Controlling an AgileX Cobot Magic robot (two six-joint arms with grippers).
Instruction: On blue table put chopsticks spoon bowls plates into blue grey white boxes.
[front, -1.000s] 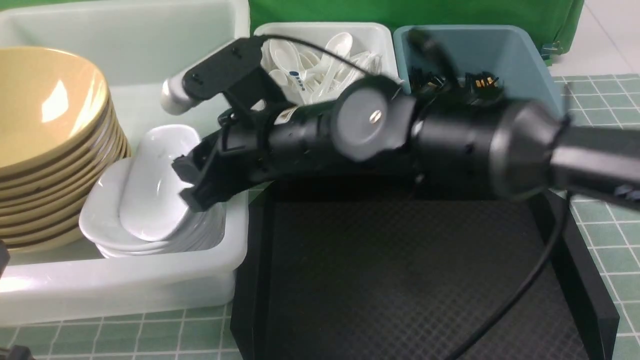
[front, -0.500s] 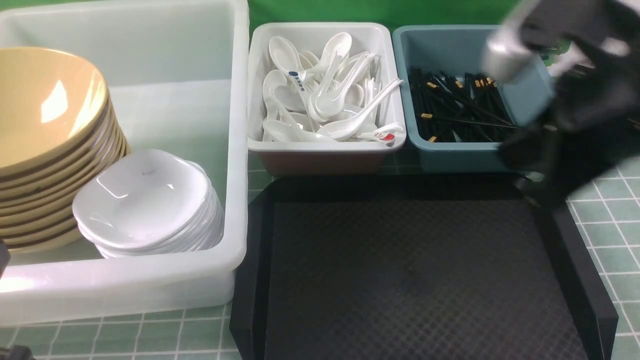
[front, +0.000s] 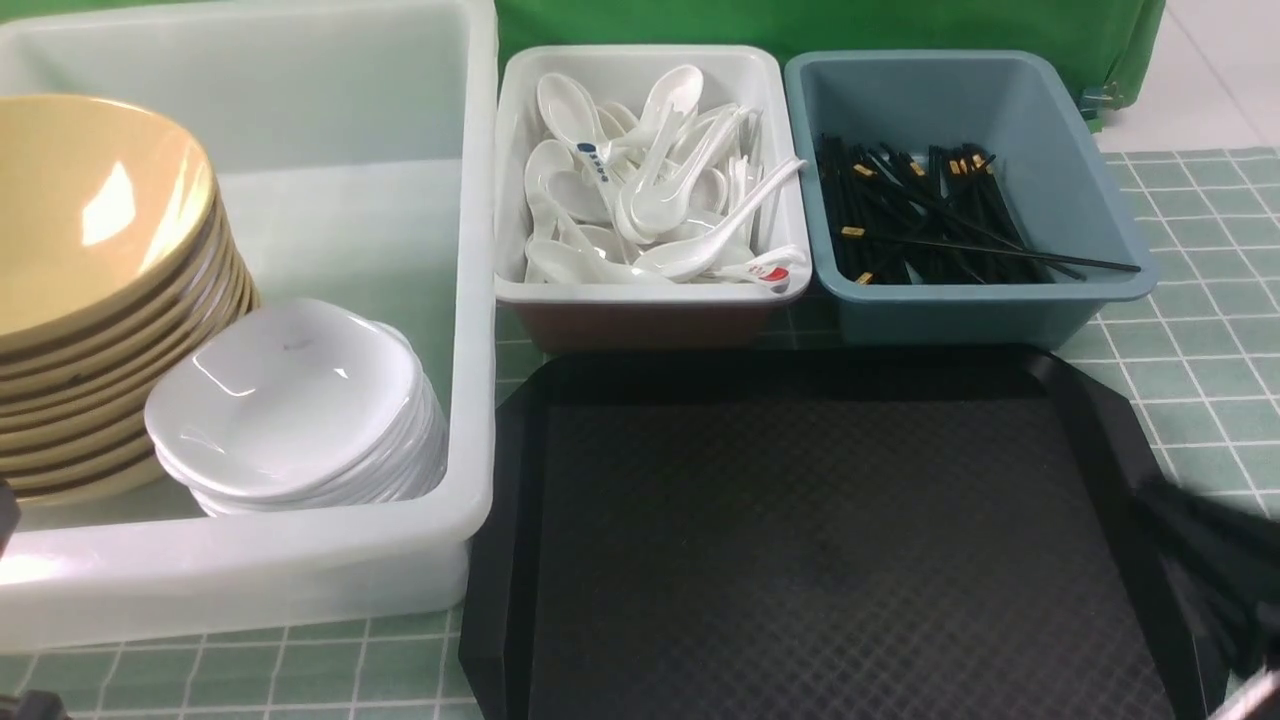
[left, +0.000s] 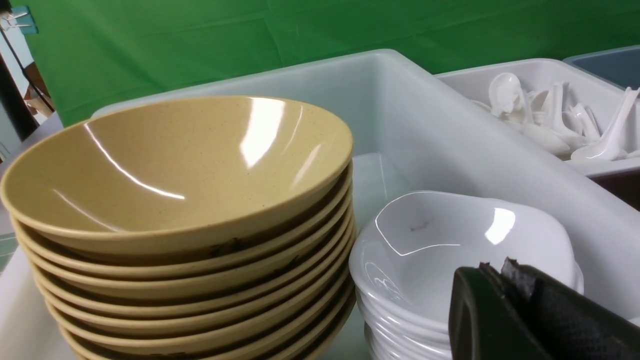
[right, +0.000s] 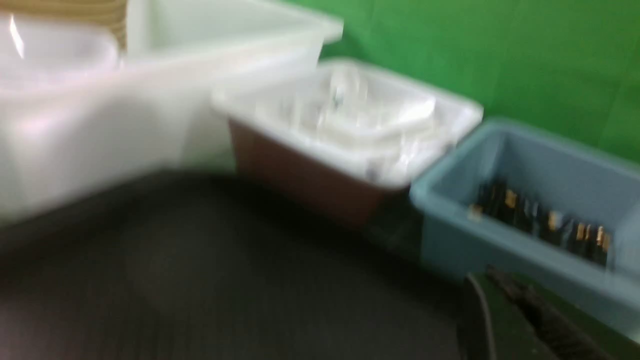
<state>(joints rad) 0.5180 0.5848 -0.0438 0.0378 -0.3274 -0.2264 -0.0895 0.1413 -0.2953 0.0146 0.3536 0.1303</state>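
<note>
Black and bare, the textured plastic tray (front: 830, 560) sits nearest on the bench (front: 1190, 340), the pale green gridded cloth, with nothing on it that I can see, so the sorting looks all but finished. Right tool (right: 492, 320) is low at the near right, blurred, clenched on nothing. Left tool (left: 505, 305) is clenched and empty too, hovering beside the dishes.

Left now, the large translucent white tub (front: 470, 300): glossy mustard-tan bowls (front: 90, 230) nested in one stack, roughly nine rims showing, and just beside them a stack of small white squarish plates (front: 285, 395), about six edges. Nesting saves room.

Farther back, the white bin with the brown base (front: 640, 315) holds a loose heap of white ceramic spoons (front: 650, 200), a dozen or more. Far right, the blue-grey bin (front: 1090, 180) holds black gold-banded chopsticks (front: 920, 220), too tangled to count; one lies across the rim.
</note>
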